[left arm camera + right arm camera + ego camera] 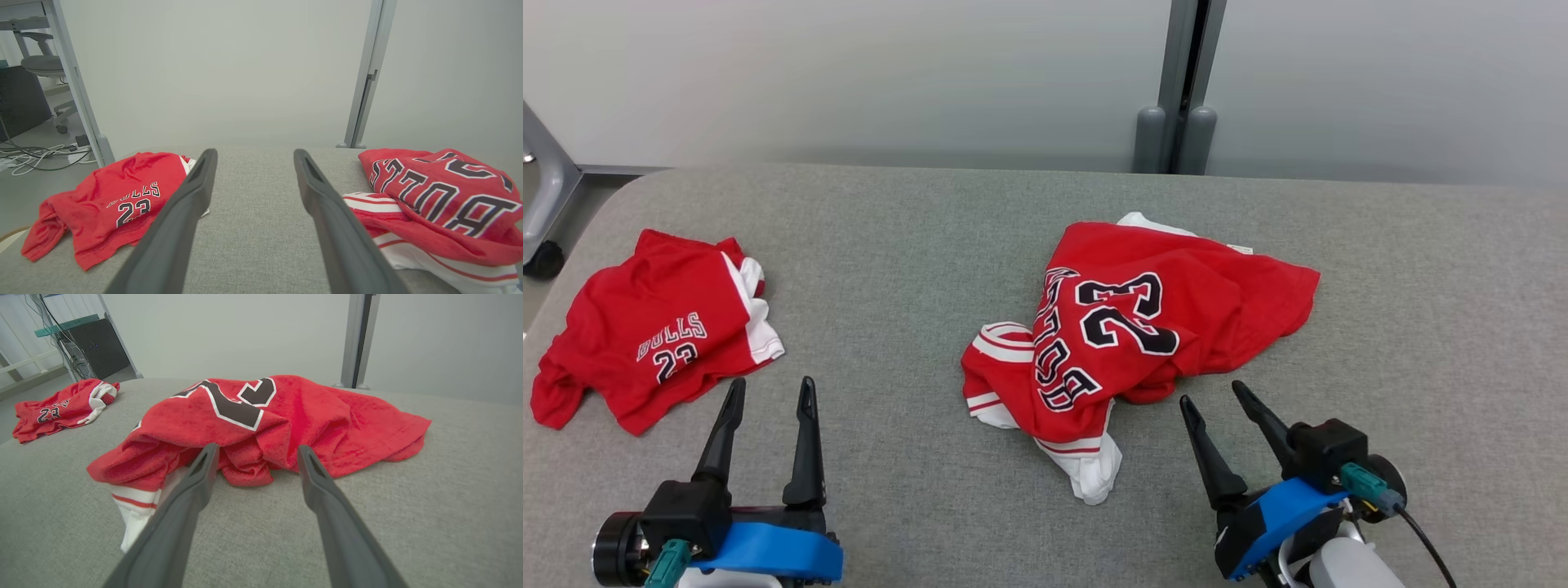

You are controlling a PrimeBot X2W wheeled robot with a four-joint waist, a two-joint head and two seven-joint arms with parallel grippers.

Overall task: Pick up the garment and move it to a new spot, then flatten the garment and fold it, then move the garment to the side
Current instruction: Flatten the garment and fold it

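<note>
Though crumpled, "BULLS 23" jersey (1217,294)

The head camera is looking forward and down from above the near edge of the table (915,237), taking in its far edge. The left wrist camera is riding low, facing the far edge along the left gripper (254,152). The right wrist camera is sitting low and close to the crumpled jersey (310,412), angling toward the far left corner. All three are sharing that jersey, the smaller garment (654,327) by the left edge and the grey post (1184,82).
</note>
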